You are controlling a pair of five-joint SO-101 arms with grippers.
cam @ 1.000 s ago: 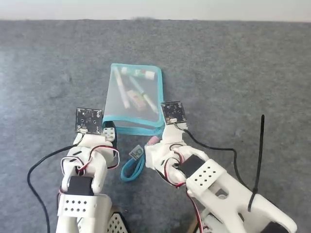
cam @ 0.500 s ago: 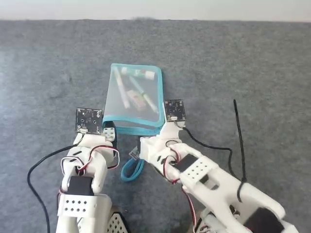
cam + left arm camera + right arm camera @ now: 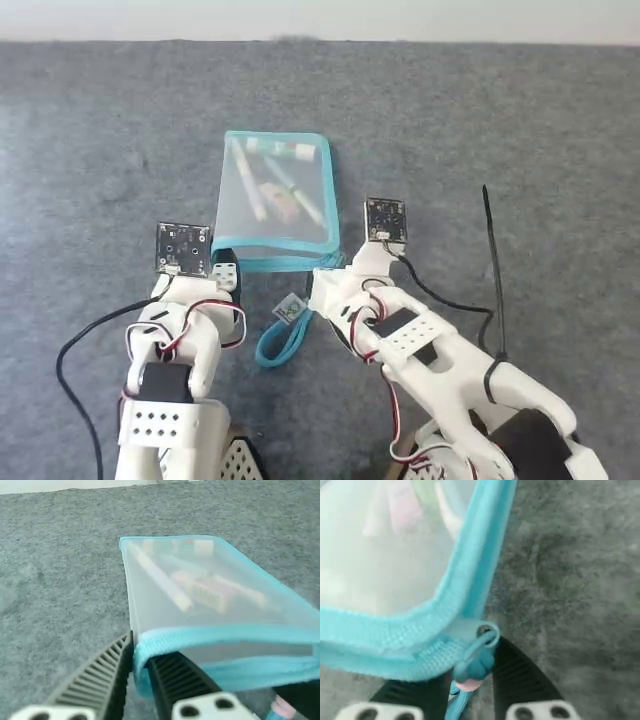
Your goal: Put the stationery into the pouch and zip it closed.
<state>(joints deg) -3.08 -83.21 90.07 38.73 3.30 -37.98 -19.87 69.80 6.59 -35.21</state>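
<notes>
A translucent pouch (image 3: 275, 200) with teal trim lies on the grey mat and holds several pens and other stationery (image 3: 272, 190). My left gripper (image 3: 228, 272) is shut on the pouch's near left corner; in the left wrist view its black fingers (image 3: 172, 672) pinch the teal zipper edge (image 3: 215, 637). At the near right corner my right gripper (image 3: 328, 272) is shut on the zipper pull (image 3: 472, 667), just below the slider (image 3: 481, 630). A blue wrist strap (image 3: 282, 340) with a small tag trails from the pull toward the arms.
Grey mat (image 3: 500, 120) spreads around the pouch on all sides. A black cable (image 3: 492, 270) stands up on the right beside the right arm. Another black cable (image 3: 70, 350) loops by the left arm's base.
My right gripper has moved a little toward the pouch and closed on the zipper pull. The blue strap followed it and the pouch shifted slightly. The left arm has kept still.
</notes>
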